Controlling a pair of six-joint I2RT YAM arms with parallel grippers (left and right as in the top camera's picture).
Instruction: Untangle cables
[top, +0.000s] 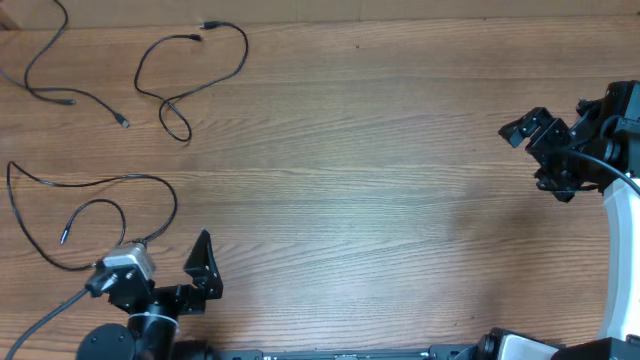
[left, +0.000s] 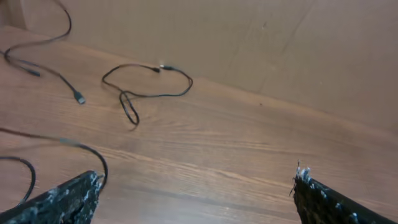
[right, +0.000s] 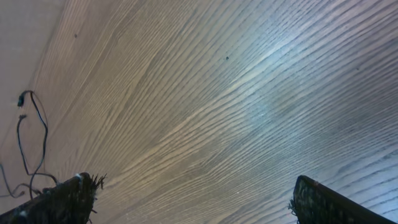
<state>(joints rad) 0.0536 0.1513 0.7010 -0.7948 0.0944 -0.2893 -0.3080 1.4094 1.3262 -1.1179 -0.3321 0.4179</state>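
Note:
Three thin black cables lie apart on the wooden table at the left. One cable (top: 45, 55) snakes at the far left top, also in the left wrist view (left: 43, 59). A second looped cable (top: 190, 75) lies beside it and shows in the left wrist view (left: 146, 84). A third cable (top: 90, 200) loops at the lower left, close to my left gripper (top: 200, 265). My left gripper (left: 196, 193) is open and empty. My right gripper (top: 535, 150) at the right edge is open and empty, over bare wood (right: 193, 199). A cable (right: 31, 137) shows far off in its view.
The table (top: 380, 180) is light brown wood. A plain brown wall (left: 298, 43) rises behind its far edge. Thicker black arm wires (top: 600, 165) run along the right arm.

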